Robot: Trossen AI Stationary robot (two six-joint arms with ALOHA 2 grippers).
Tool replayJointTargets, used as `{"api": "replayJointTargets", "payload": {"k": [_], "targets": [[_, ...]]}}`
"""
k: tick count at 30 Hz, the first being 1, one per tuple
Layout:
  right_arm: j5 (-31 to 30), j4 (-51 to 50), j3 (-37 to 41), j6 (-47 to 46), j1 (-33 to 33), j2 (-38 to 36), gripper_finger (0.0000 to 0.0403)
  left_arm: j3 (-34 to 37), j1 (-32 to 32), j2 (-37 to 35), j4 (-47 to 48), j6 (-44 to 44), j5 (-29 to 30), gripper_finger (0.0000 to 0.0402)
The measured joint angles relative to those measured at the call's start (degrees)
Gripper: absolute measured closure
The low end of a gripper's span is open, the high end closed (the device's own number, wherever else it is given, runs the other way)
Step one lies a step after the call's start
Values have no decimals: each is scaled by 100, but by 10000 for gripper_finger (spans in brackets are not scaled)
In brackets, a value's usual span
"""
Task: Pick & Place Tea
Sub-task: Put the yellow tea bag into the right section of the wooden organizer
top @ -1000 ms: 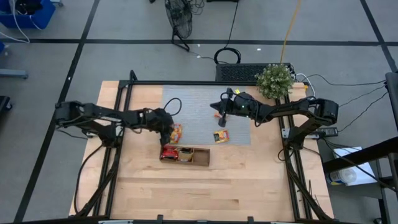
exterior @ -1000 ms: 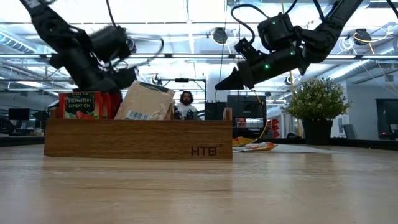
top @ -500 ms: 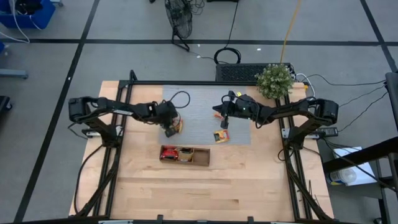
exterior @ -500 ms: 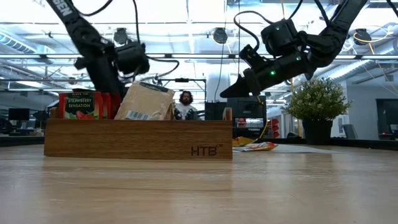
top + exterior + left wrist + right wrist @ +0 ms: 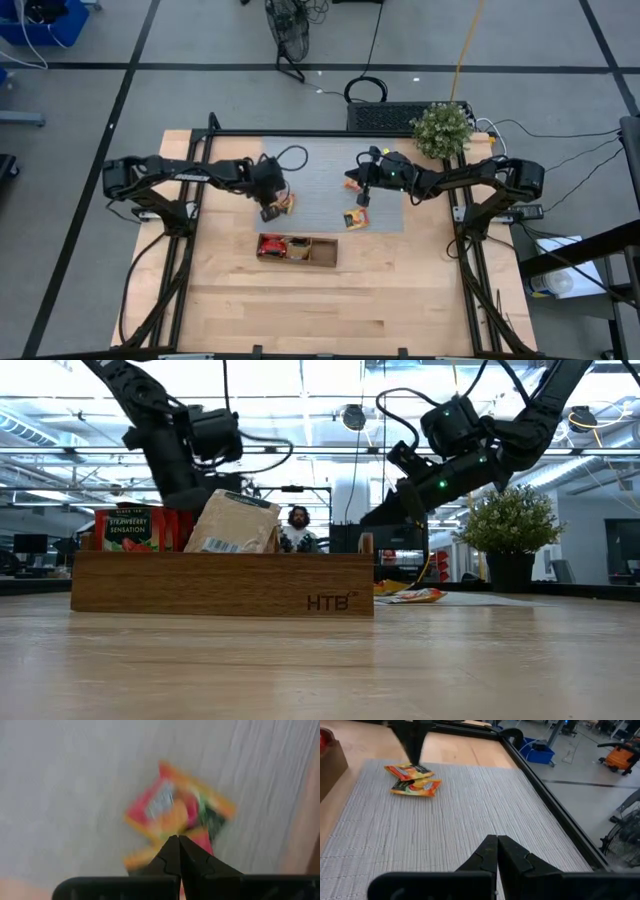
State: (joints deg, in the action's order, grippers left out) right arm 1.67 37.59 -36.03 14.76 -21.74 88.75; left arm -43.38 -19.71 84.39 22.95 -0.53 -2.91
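Both tools are seen closed and empty above the grey mat (image 5: 330, 180) on the worktop (image 5: 250, 300).

At left, the left tool (image 5: 268, 212) is held with its fingers pressed together just over a small pile of orange-yellow tea packets (image 5: 286, 204) on the mat's near-left part. Below it, the wooden tray (image 5: 322, 252) is seen on bare wood, with red packets (image 5: 135, 528) and a pale packet (image 5: 235, 523) standing in its left compartments. Further right, two more orange packets (image 5: 356, 218) are seen lying on the mat, under the right tool (image 5: 364, 199), whose fingers are likewise pressed together, nothing held. A potted plant (image 5: 442, 128) is seen at the far right corner.
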Motion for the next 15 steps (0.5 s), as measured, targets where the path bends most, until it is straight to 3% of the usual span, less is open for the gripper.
{"api": "replayJointTargets", "payload": {"k": [4, 10, 15], "targets": [[-1, -25, 0, -34, -6, 0, 403, 249, 16, 4, 187, 290, -35, 398], [6, -12, 0, -52, -4, 0, 403, 609, 9, 1, -122, 587, -783, 399], [7, 25, 0, -55, -4, 0, 403, 761, -34, -3, -242, 841, -237, 397]]}}
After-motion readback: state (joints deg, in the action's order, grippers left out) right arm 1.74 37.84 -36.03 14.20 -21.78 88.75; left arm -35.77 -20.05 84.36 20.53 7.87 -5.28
